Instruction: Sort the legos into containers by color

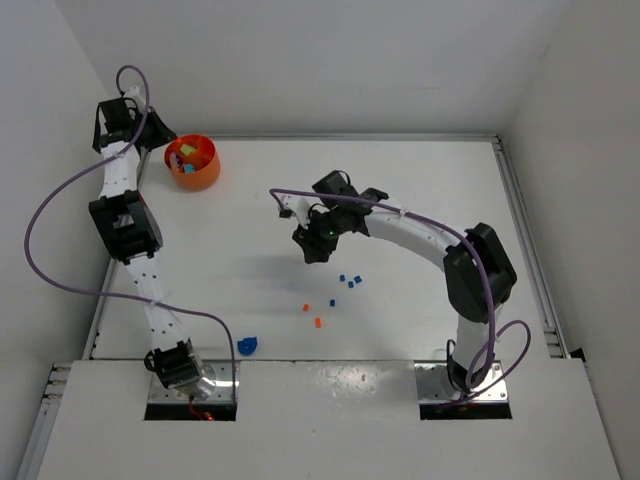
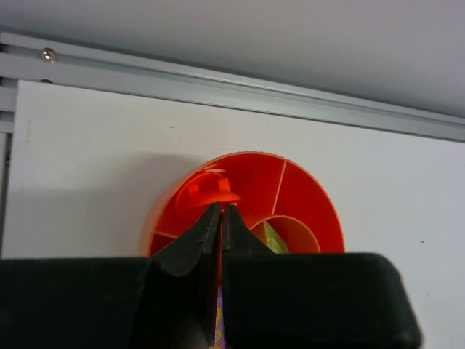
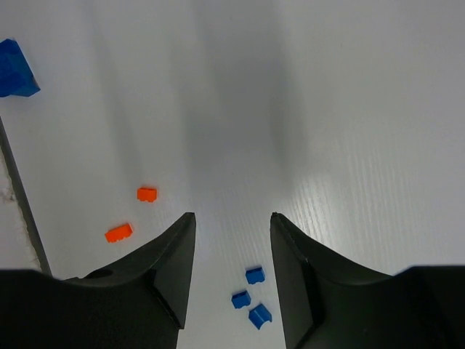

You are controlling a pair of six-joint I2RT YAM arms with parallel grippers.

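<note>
The orange bowl (image 1: 192,160) with inner dividers stands at the far left of the table. My left gripper (image 1: 163,148) hangs over it. In the left wrist view the left gripper (image 2: 220,209) is shut to a hairline slit above the bowl (image 2: 320,196). An orange lego (image 2: 207,193) lies in a compartment right at the fingertips; whether it is pinched I cannot tell. A lime green lego (image 2: 275,238) shows in the middle cup. My right gripper (image 1: 315,245) (image 3: 232,216) stands open and empty above the table, with three small blue legos (image 3: 254,275) (image 1: 348,280) below it.
Two small orange legos (image 3: 147,194) (image 1: 312,315) lie left of the blue ones. A bigger blue piece (image 1: 247,346) (image 3: 14,69) sits near the table's front edge. An aluminium rail (image 2: 218,83) runs along the table edge behind the bowl.
</note>
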